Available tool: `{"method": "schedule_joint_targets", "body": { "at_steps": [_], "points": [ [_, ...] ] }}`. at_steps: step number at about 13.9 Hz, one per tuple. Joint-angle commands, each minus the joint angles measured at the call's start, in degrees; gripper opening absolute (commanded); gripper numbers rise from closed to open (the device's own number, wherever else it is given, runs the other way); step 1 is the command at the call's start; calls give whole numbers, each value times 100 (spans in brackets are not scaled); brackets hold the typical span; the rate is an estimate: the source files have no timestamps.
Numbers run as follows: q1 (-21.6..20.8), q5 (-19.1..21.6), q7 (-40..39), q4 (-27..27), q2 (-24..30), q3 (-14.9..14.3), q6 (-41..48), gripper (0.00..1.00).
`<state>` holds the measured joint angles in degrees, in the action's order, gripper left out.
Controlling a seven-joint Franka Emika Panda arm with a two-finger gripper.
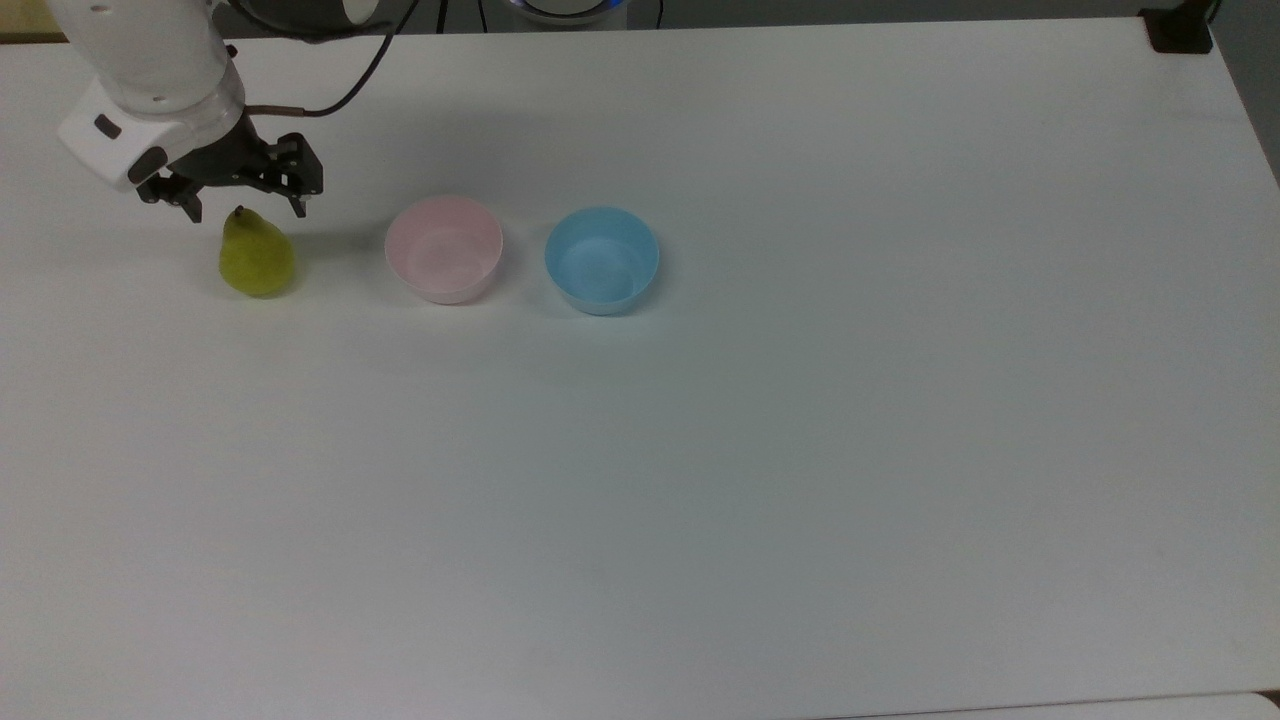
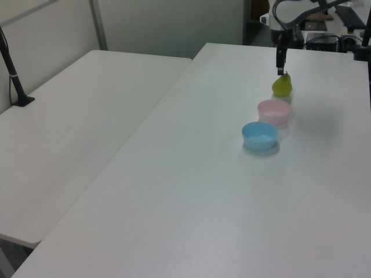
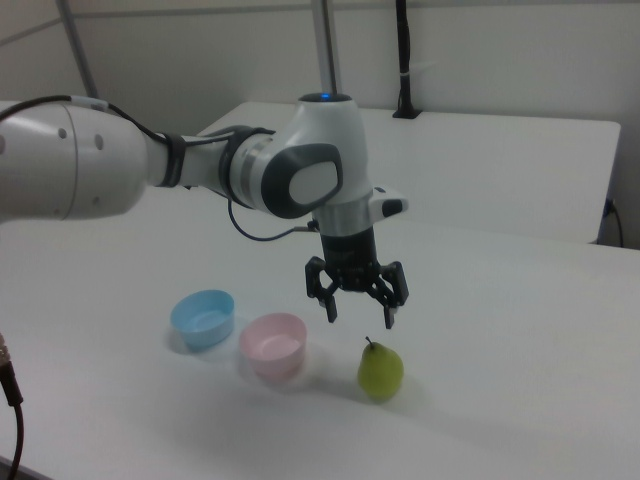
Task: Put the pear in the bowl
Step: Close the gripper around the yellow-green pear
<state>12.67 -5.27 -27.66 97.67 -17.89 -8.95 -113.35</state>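
A yellow-green pear (image 1: 257,257) (image 2: 282,86) (image 3: 381,370) stands upright on the white table (image 1: 760,420), its dark stem up. To the top view's right of it sits the pale pink bowl (image 1: 444,248) (image 2: 274,110) (image 3: 272,344), with nothing inside. My gripper (image 1: 245,212) (image 3: 360,317) hangs open just above the pear's stem, fingers pointing down and spread wider than the pear, not touching it. In the left view the gripper (image 2: 281,70) is right above the pear's top.
A light blue bowl (image 1: 602,259) (image 2: 259,135) (image 3: 203,315) stands beside the pink one, on the side away from the pear. A black clamp (image 1: 1180,30) sits at the table's far right corner in the top view. A second white table (image 2: 69,133) adjoins.
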Motion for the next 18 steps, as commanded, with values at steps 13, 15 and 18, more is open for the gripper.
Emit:
{"method": "schedule_joint_targets", "body": {
  "at_steps": [13,15,18],
  "points": [
    [245,-413,-134,543,-461,16,-996,53],
    [245,-413,-143,542,-435,16,-987,39],
    [306,-413,-161,543,-155,7,-742,32]
  ]
}}
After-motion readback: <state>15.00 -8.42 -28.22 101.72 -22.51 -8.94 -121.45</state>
